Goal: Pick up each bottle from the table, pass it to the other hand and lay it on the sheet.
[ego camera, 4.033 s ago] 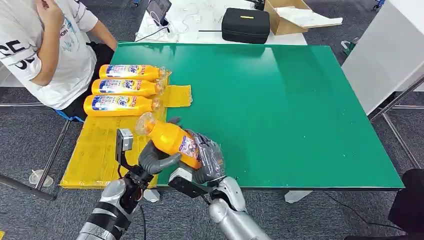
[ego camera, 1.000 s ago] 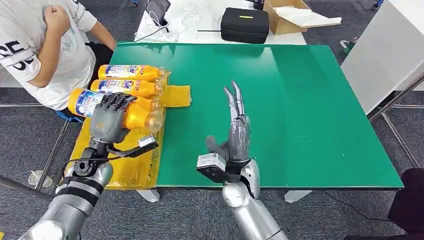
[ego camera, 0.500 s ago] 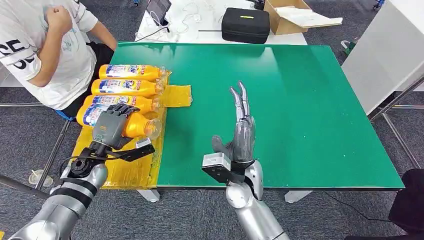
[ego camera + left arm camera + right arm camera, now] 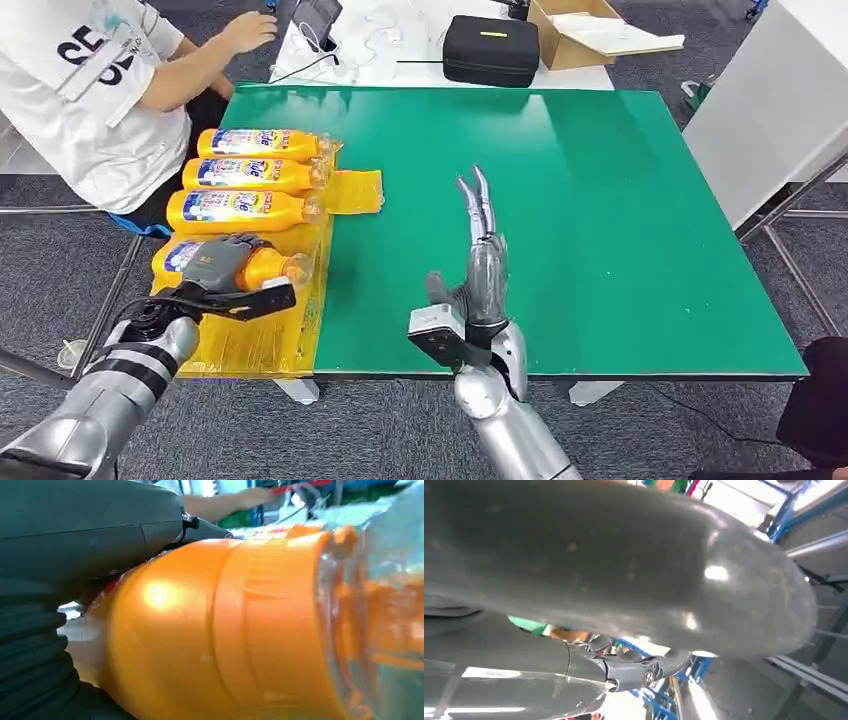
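Orange plastic bottle [image 4: 262, 268] with its clear cap lies on your crinkled yellow sheet [image 4: 250, 335], at six o'clock from three like bottles [image 4: 245, 176] lined up there; your left hand [image 4: 215, 262] grasps it, fingers [image 4: 236, 241] wrapped over. Toward three o'clock, above the green counter [image 4: 620, 220], your right hand [image 4: 480, 270] stands released, fingers straight.

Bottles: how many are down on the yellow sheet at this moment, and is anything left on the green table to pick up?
Done: three bottles lie side by side on the yellow sheet. In hand: the left hand grips a fourth bottle low over the sheet, beside the row, not released. The right hand is open over the green table, holding nothing. Left: no bottles show on the table; only the release remains.
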Tool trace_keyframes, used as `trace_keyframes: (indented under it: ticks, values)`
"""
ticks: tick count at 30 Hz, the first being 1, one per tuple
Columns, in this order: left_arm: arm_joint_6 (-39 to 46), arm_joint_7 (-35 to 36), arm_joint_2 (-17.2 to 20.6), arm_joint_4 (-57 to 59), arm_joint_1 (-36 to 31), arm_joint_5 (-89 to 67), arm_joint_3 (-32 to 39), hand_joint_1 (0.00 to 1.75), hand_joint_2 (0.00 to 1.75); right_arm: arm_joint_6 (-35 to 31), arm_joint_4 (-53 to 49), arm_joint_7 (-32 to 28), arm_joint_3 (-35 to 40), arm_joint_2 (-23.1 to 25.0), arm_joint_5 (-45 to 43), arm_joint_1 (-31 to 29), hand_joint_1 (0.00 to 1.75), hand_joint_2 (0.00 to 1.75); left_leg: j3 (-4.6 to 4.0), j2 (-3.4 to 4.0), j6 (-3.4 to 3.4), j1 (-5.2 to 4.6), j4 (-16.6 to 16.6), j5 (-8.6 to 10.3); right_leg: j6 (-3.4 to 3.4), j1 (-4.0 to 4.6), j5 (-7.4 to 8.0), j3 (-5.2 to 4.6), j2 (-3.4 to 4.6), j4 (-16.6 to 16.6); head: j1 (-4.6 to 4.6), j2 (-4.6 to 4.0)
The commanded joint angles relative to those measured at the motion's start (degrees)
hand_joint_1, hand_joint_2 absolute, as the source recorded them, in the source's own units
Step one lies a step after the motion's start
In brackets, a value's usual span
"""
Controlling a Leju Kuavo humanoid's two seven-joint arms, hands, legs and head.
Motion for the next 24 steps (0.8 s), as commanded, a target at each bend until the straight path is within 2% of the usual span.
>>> trace_keyframes:
  ticks: [1, 5, 6, 9, 10, 11, 22, 23, 24]
  values:
    - [-0.5, 3.1, -0.9, 9.4, -5.1, -1.5, -5.5, 1.75, 1.75, 1.3, 6.5, 0.3, 2.1, -1.3, -1.0, -3.3, 0.0, 0.0, 0.18, 0.02, 0.06, 0.0, 0.0, -0.04, -0.04, 0.02, -0.04, 0.2, -0.05, 0.0, 0.0, 0.0]
    - [-1.6, 3.6, -1.0, 10.2, -4.2, -1.4, -5.6, 1.75, 1.75, 2.2, 7.5, 0.3, 2.8, -1.2, -1.2, -3.7, 0.0, 0.0, 0.17, 0.03, 0.06, 0.0, 0.0, -0.04, -0.05, 0.03, -0.04, 0.18, -0.04, 0.0, 0.0, 0.0]
    - [-1.7, 4.1, -0.9, 10.6, -4.2, -2.4, -6.6, 1.75, 1.75, 2.4, 7.8, 0.5, 2.8, -1.1, -1.3, -3.8, 0.0, 0.0, 0.49, 0.05, 0.12, 0.0, 0.0, -0.13, -0.11, 0.05, -0.13, 0.5, -0.09, -0.1, 0.0, 0.0]
    - [-2.7, 3.0, -1.5, 10.7, -3.4, -1.0, -5.6, 1.75, 1.75, 2.9, 8.5, 0.7, 2.7, -1.1, -1.7, -4.1, 0.0, 0.0, 0.23, 0.08, 0.06, 0.0, 0.0, -0.06, -0.06, 0.03, -0.03, 0.22, 0.01, 0.0, -0.02, 0.0]
    - [-2.7, 2.9, -1.6, 10.7, -3.0, -0.8, -5.6, 0.37, 1.75, 2.9, 8.6, 0.7, 2.7, -1.1, -1.7, -4.1, 0.0, 0.0, 0.32, 0.08, 0.08, -0.01, 0.0, -0.08, -0.07, 0.03, -0.05, 0.31, -0.01, -0.1, 0.0, 0.0]
    - [-4.3, 2.0, -1.6, 10.7, -2.7, 0.2, -4.9, 0.0, 1.75, 3.1, 8.9, 0.8, 2.6, -1.0, -1.9, -4.3, 0.0, 0.0, 0.24, 0.06, 0.06, -0.02, 0.0, -0.05, -0.05, 0.01, -0.03, 0.22, -0.01, -0.1, -0.02, 0.0]
    - [-5.8, 1.0, -1.2, 10.5, -2.5, 1.1, -4.7, 0.0, 1.75, 3.3, 9.4, 0.7, 2.7, -0.9, -1.9, -4.5, 0.0, 0.0, 0.39, 0.1, 0.09, -0.02, -0.1, -0.09, -0.07, 0.02, -0.05, 0.41, 0.03, -0.1, -0.02, 0.0]
    - [-5.8, 1.0, -1.2, 10.5, -2.5, 1.1, -4.7, 0.0, 0.0, 3.3, 9.4, 0.7, 2.7, -0.9, -1.9, -4.5, 0.0, 0.0, 0.27, 0.07, 0.07, -0.03, -0.1, -0.05, -0.05, -0.01, -0.03, 0.29, 0.02, -0.1, 0.0, 0.0]
    - [-7.3, 0.3, -1.3, 10.4, -2.5, 2.1, -4.4, 0.0, 0.0, 3.2, 9.5, 0.6, 2.7, -0.8, -2.0, -4.6, 0.0, 0.0, 0.38, 0.11, 0.09, -0.04, -0.1, -0.09, -0.07, 0.0, -0.06, 0.4, 0.03, -0.1, 0.0, 0.02]
